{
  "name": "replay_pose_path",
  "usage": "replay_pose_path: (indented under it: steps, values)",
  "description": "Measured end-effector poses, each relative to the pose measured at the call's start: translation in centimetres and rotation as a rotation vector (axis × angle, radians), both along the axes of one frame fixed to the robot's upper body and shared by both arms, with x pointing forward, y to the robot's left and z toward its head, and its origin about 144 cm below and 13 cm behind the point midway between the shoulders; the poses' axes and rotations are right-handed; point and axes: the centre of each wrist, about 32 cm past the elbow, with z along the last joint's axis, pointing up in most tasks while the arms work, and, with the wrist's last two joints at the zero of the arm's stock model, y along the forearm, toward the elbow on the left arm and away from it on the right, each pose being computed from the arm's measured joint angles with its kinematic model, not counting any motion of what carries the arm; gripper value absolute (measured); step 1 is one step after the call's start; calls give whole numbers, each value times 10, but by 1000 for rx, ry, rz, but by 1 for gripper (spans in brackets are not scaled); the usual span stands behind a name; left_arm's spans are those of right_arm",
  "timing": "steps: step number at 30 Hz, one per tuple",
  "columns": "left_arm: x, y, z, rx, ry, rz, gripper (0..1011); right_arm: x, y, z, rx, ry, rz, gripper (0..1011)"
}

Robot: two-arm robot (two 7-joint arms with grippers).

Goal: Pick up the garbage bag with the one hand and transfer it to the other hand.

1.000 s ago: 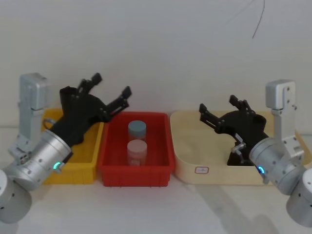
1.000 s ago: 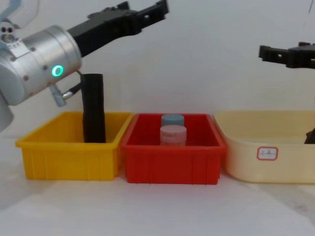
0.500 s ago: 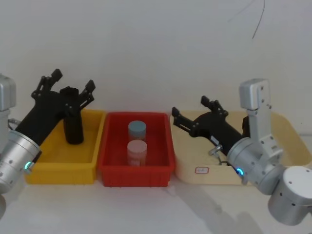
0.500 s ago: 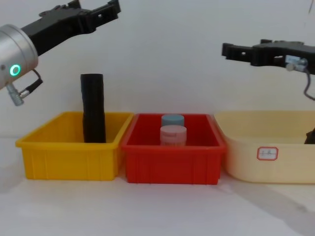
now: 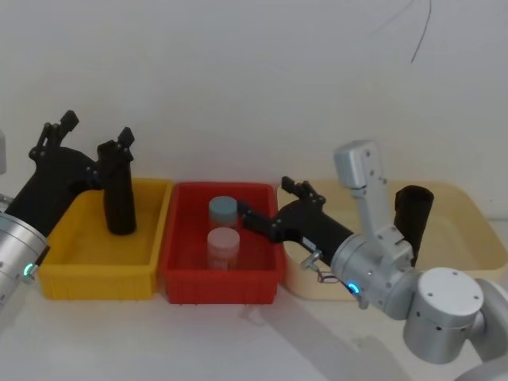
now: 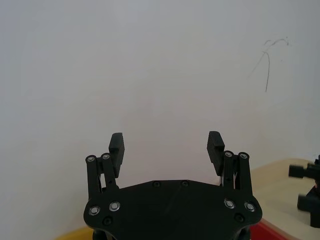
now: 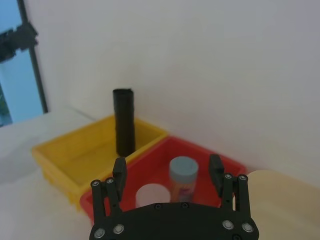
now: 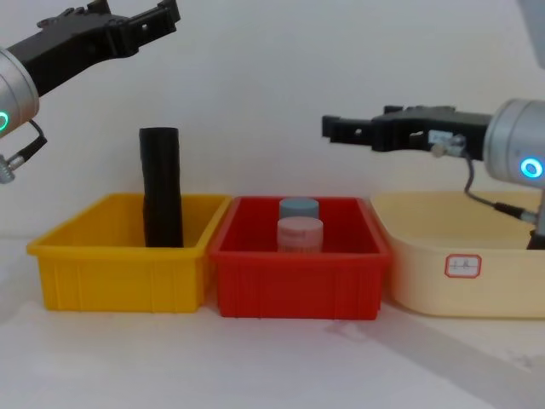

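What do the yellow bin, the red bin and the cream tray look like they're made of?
Yellow bin: moulded plastic by the look, opaque with a slight sheen; vertical ribs show on its front wall. Red bin: likely the same plastic, with matching ribs and a thick rim. Cream tray: probably plastic too, smoother, with rounded corners, though its look leaves that open.

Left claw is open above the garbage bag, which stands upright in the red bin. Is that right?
Not quite. The chest view shows the garbage bag standing upright in the yellow bin, not the red one. The left claw is open above it.
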Motion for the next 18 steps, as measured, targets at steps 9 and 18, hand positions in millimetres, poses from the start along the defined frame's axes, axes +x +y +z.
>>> replay_pose_path:
  steps: [9,18]
  values:
    - [-1,3,0,0,-2,13,1002,12,17,-12,-76,57,53,1000]
    - [-1,4,0,0,-2,19,1002,23,31,-19,-135,105,93,1000]
